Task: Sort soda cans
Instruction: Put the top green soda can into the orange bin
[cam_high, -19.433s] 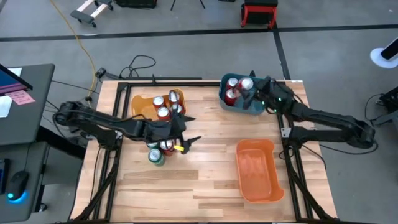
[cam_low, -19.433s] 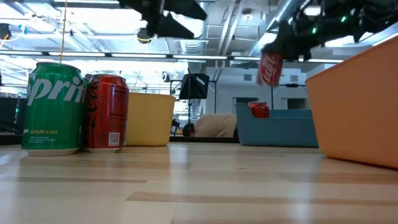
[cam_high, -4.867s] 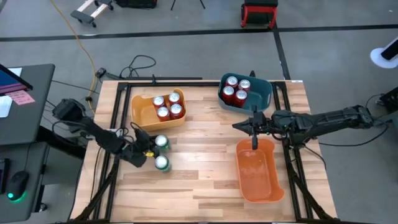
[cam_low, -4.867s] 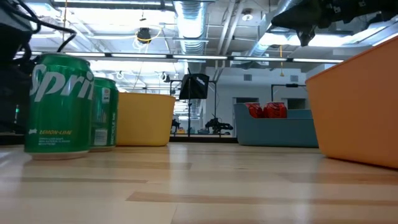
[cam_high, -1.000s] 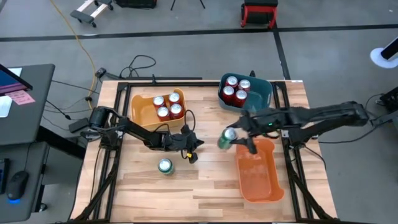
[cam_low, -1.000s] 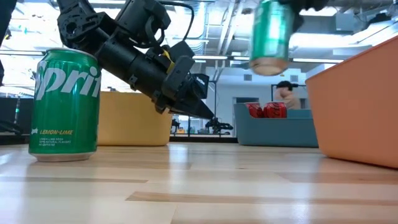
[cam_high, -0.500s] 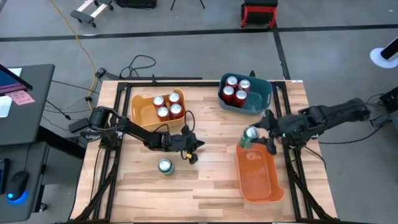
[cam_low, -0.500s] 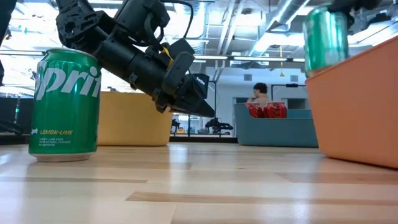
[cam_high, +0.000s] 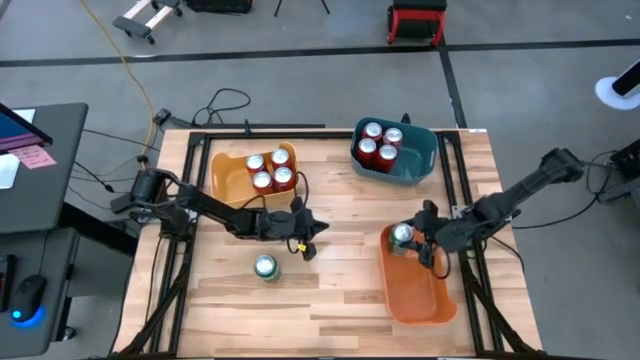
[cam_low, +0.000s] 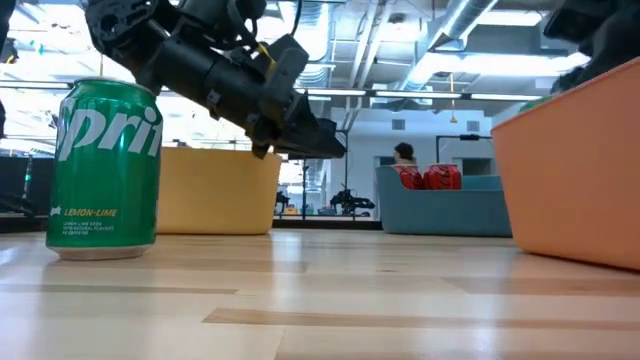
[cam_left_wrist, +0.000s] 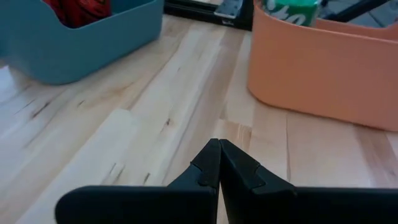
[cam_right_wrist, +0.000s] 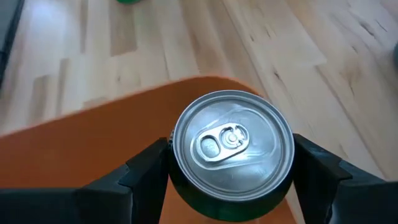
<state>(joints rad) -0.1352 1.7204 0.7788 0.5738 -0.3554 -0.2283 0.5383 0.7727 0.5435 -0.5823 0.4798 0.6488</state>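
My right gripper (cam_high: 412, 243) is closed around a green can (cam_high: 402, 236), one finger (cam_right_wrist: 144, 171) on each side of its body, the silver top facing up toward my wrist; I hold it upright inside the orange bin (cam_high: 425, 300), at the end of that bin nearest the tabletop's centre; whether its base touches the bin floor I cannot tell; the orange bin sits at the tabletop's right edge, toward the near right corner. My left gripper (cam_high: 309, 232) hangs just above the middle of the tabletop with its fingers pressed tight together, holding nothing; in my left wrist view the two dark tips (cam_left_wrist: 219, 163) meet in a point over bare wood, aimed toward the orange bin. The second green can (cam_high: 264, 267) stands upright on the tabletop, near the left gripper and toward the near edge, well apart from every bin; the low view shows it large at the left, with my left arm slanting above it. Four red cans (cam_high: 268, 171) stand in the yellow bin (cam_high: 227, 176) toward the far left corner; another four red cans (cam_high: 379, 143) stand in the teal bin (cam_high: 418, 158) at the far edge, toward the right corner.
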